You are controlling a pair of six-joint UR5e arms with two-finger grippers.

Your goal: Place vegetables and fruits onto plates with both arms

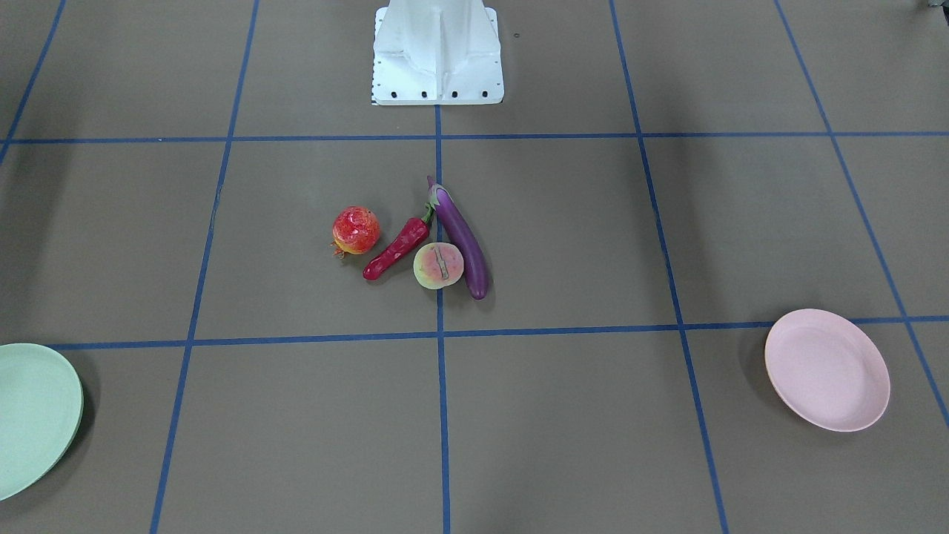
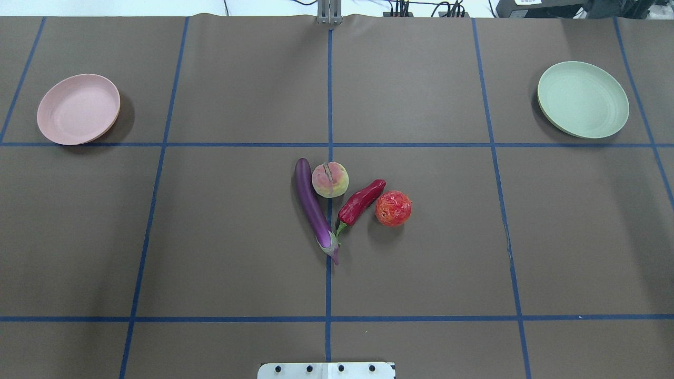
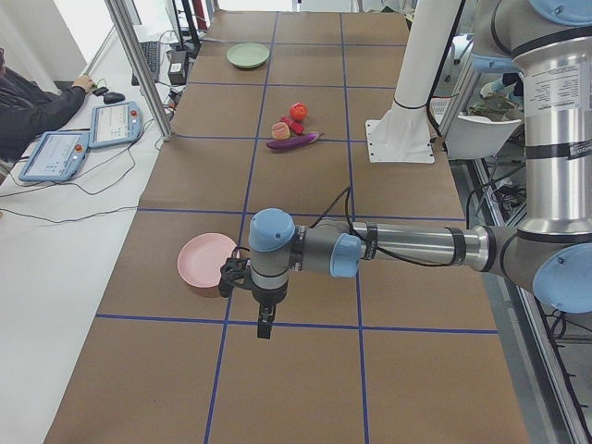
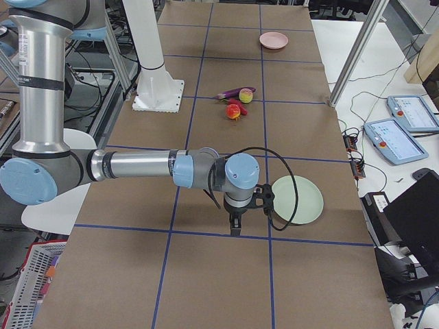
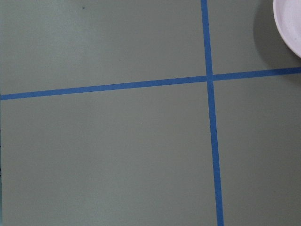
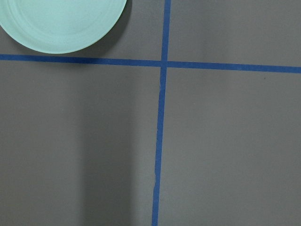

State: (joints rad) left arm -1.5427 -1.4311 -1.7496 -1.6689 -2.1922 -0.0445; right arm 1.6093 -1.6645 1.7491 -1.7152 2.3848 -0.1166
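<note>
The purple eggplant (image 2: 312, 205), red chili pepper (image 2: 360, 201), pomegranate (image 2: 393, 208) and peach (image 2: 330, 179) lie clustered at the table's middle. The pink plate (image 2: 78, 109) sits empty at the far left, the mint green plate (image 2: 583, 99) empty at the far right. My left gripper (image 3: 265, 324) hangs above the table beside the pink plate (image 3: 205, 263). My right gripper (image 4: 235, 226) hangs beside the green plate (image 4: 296, 199). Both show only in the side views, so I cannot tell if they are open or shut. Each wrist view shows only a plate edge and blue tape.
The white robot base (image 1: 437, 55) stands at the table's near edge behind the produce. Blue tape lines grid the brown table. An operator and tablets (image 3: 55, 153) are beside the table's far side.
</note>
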